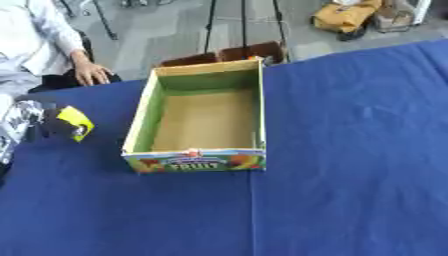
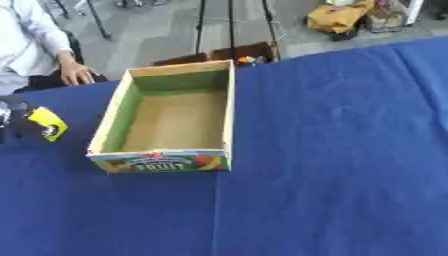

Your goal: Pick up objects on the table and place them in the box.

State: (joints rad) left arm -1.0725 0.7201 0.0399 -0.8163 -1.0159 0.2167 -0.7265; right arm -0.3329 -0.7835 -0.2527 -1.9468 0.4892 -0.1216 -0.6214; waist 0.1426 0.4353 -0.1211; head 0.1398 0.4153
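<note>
On the blue-cloth worktop [image 1: 350, 175], the open cardboard fruit box [image 1: 197, 161] sits at centre. At nine o'clock from it, the robot's left hand [image 1: 39, 125] has its fingers curled round a small yellow object [image 1: 76, 121], beside the box's left wall.

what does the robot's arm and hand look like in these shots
Only the left arm shows, at the left edge: silver-grey mottled with dark patches. Its left hand is black, partly behind a yellow object. No cables or markings can be made out. The right arm is out of view.
</note>
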